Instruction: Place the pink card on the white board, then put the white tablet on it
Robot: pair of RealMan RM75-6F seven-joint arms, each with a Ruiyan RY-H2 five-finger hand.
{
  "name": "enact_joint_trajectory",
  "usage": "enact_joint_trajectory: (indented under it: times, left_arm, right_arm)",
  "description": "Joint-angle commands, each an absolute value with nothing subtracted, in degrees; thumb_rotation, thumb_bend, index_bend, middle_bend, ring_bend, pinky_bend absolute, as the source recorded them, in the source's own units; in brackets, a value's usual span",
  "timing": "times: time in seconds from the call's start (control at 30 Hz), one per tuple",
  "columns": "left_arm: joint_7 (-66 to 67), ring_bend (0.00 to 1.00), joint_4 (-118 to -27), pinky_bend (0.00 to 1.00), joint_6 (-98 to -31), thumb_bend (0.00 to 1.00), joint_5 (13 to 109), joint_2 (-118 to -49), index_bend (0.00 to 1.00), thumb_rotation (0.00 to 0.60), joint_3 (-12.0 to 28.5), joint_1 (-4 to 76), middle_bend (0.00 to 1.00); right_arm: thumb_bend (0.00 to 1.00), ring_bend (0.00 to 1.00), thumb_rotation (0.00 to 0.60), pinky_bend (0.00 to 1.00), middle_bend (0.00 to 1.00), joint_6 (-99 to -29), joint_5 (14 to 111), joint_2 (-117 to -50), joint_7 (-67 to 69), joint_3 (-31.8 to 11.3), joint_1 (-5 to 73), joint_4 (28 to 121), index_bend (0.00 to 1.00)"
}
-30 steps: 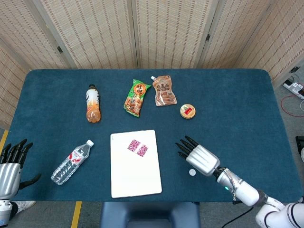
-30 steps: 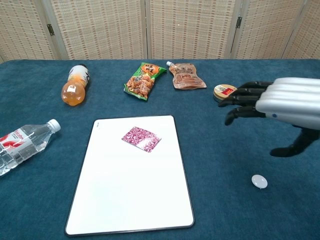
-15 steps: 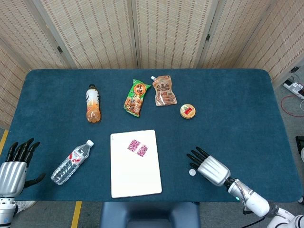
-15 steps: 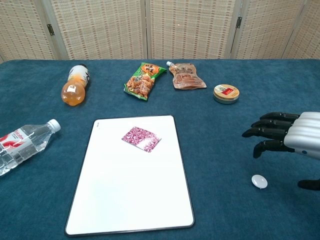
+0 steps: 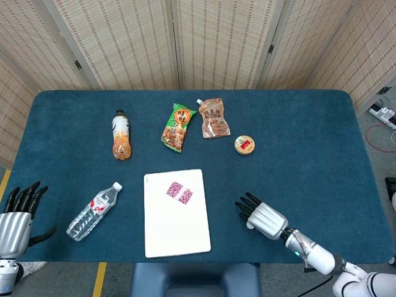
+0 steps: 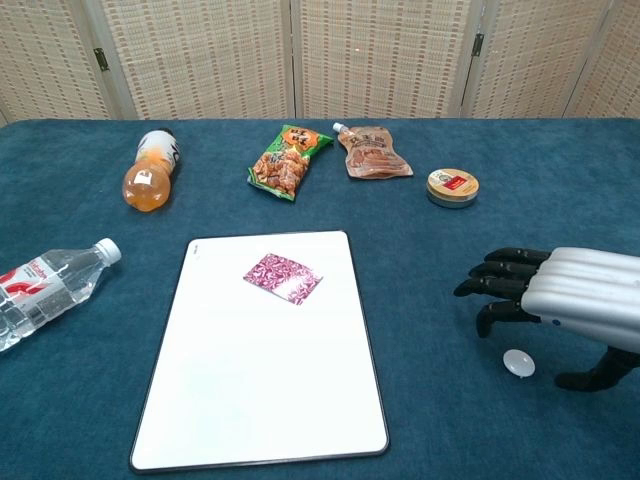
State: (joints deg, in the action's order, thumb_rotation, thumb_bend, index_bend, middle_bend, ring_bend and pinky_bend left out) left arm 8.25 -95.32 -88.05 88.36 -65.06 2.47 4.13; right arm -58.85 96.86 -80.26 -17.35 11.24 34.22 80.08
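Observation:
The pink patterned card (image 5: 179,192) (image 6: 284,277) lies flat on the upper part of the white board (image 5: 175,229) (image 6: 262,400). The small round white tablet (image 6: 517,362) rests on the blue cloth to the right of the board; in the head view my right hand covers it almost entirely. My right hand (image 5: 262,216) (image 6: 560,300) hovers just above the tablet with its fingers spread and slightly curled, holding nothing. My left hand (image 5: 15,219) is at the table's left front corner, fingers apart and empty; the chest view does not show it.
A clear water bottle (image 5: 93,211) lies left of the board. Along the back lie an orange drink bottle (image 5: 120,135), a green snack bag (image 5: 178,127), a brown pouch (image 5: 214,119) and a round tin (image 5: 245,145). A folding screen stands behind the table.
My right hand drew back from the mid-right of the table toward the front, dropped low, then shifted left over the tablet. The left hand barely moved.

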Motion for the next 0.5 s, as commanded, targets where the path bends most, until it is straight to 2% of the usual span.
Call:
enact_joint_trajectory:
  times: [0.03,0.5]
  left_arm:
    - [8.0,0.14,-95.1,0.00,-88.1,0.18,88.2,-65.1,0.14,0.600,2.4,4.0,0.08]
    - [7.1,0.14,-94.2,0.00,-88.1,0.18,88.1,-65.2,0.14,0.600,2.3,4.0,0.08]
  right_arm:
    - [0.25,0.00,0.600,0.00,0.12,-58.2,96.9,-80.8,-16.9,10.8,34.4,79.6,0.30]
    - [0.31,0.03,0.599,0.00,0.15,-56.8,97.2,-81.8,-16.3,9.8,34.3,78.6,0.40]
